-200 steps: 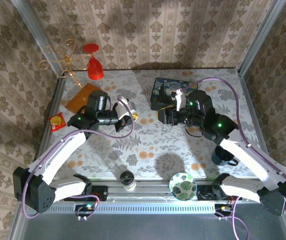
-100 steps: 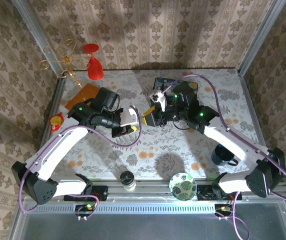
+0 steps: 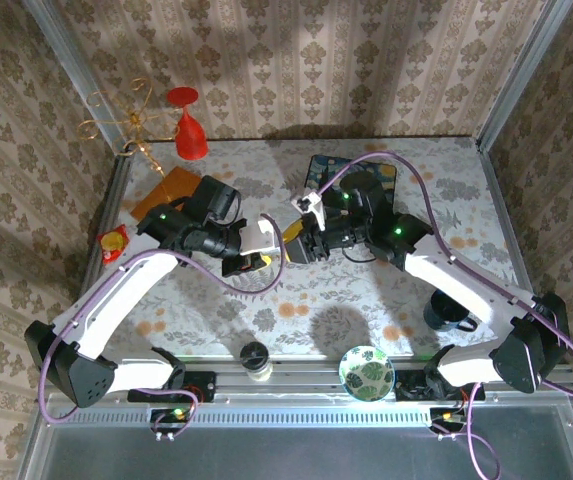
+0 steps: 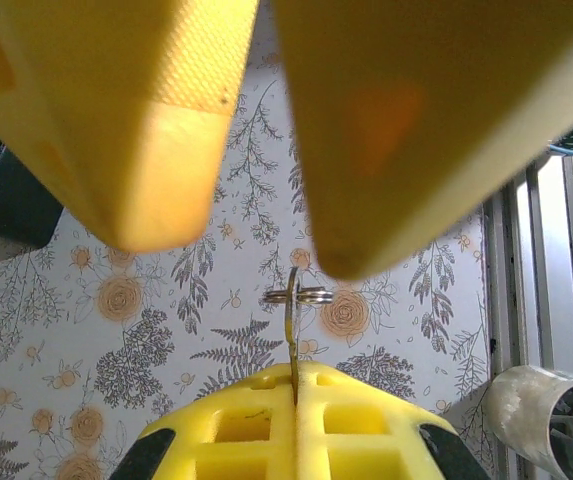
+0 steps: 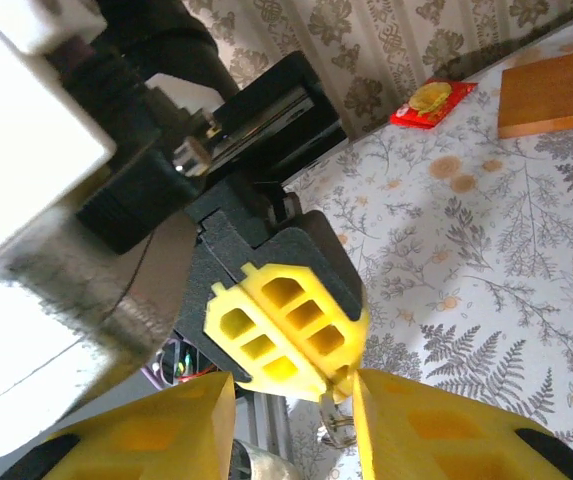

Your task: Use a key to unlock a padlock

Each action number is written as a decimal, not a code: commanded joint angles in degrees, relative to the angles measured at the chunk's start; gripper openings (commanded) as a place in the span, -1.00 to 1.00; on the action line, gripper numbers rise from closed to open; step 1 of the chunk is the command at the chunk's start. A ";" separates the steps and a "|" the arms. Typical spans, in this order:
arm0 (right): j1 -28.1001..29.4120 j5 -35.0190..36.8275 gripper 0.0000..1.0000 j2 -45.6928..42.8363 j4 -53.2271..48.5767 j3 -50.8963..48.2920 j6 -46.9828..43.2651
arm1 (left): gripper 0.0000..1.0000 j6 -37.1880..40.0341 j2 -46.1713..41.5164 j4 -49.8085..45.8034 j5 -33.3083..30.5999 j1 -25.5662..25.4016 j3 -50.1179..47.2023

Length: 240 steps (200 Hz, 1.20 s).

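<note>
Handover, I judge: left pincer (image 4: 294, 392) clenches the key (image 4: 292, 322), which sits just outside the released right pincer (image 5: 291, 392); that must next move in and close squarely.

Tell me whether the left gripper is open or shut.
Shut on the key: the left gripper's yellow fingers meet along one seam, the key's blade pinched between them.

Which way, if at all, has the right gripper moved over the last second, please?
Yes. The right gripper has swung leftward in the top view, off the dark blue box toward the left gripper.
</note>
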 commanded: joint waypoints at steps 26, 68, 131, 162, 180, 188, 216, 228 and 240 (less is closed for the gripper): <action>1.83 3.71 -0.26 1.42 -3.36 -0.03 -2.64 | -1.00 1.70 -1.53 0.80 1.84 -0.34 -0.07; 1.84 4.62 -0.30 1.72 -3.50 0.22 -2.84 | -1.00 1.88 -1.71 0.71 2.01 -0.37 -0.37; 1.84 4.22 -0.49 1.72 -2.74 0.24 -2.46 | -1.00 1.70 -2.22 1.42 2.35 -0.37 -1.20; 1.84 3.91 -0.53 3.54 -2.50 -0.18 -2.29 | -1.00 1.55 -2.42 2.18 2.39 -0.36 -1.34; 1.81 3.75 -0.52 3.86 -2.43 -0.20 -2.14 | -1.00 1.56 -2.42 2.26 2.37 -0.37 -1.47; 1.83 3.57 -0.53 4.08 -2.39 -0.20 -2.11 | -1.00 1.68 -2.42 2.31 2.43 -0.36 -1.47; 1.84 3.67 -0.63 3.87 -1.96 -0.47 -1.95 | -1.00 1.67 -2.50 2.30 2.19 -0.35 -1.74; 1.84 3.83 -0.68 3.72 -1.88 -0.49 -1.97 | -1.00 1.64 -2.59 2.32 2.10 -0.37 -1.91; 1.84 3.98 -0.69 3.56 -1.53 -0.72 -1.93 | -1.00 1.77 -2.67 2.31 1.98 -0.37 -2.09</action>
